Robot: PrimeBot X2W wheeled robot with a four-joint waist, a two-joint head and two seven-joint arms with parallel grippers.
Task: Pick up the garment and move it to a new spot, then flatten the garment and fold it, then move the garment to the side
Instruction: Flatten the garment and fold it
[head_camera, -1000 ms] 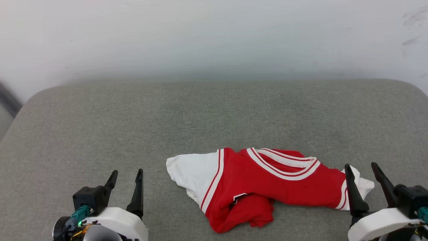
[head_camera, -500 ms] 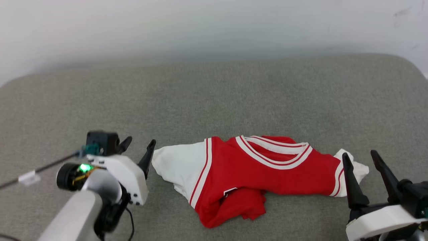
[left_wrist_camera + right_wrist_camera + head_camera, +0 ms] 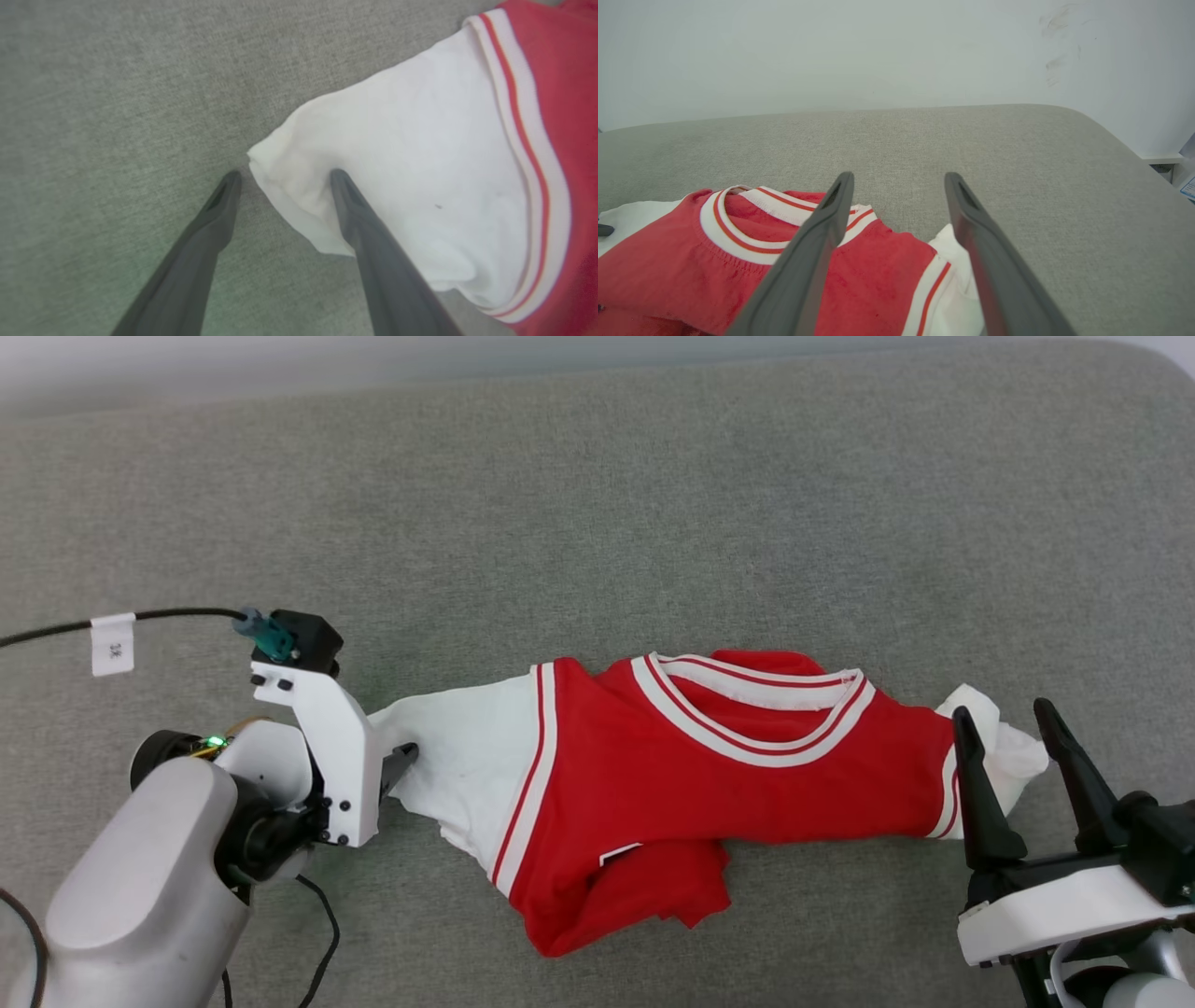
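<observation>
Pick-up stage: left gripper [image 3: 286, 177], jaws apart, straddles the left sleeve tip of the garment [image 3: 709, 784], which lies crumpled and unlifted on the cushion [image 3: 597, 523]; right gripper [image 3: 999, 714], also open, stands by its right sleeve. Moving, flattening, folding and setting aside apparently all remain.

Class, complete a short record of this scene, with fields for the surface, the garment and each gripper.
surface: grey upholstered surface
garment: red shirt with striped trim, rumpled, lower part bunched up
left gripper: jaws open, astride the end of one white sleeve
right gripper: jaws open, near the other white sleeve, holding nothing
</observation>
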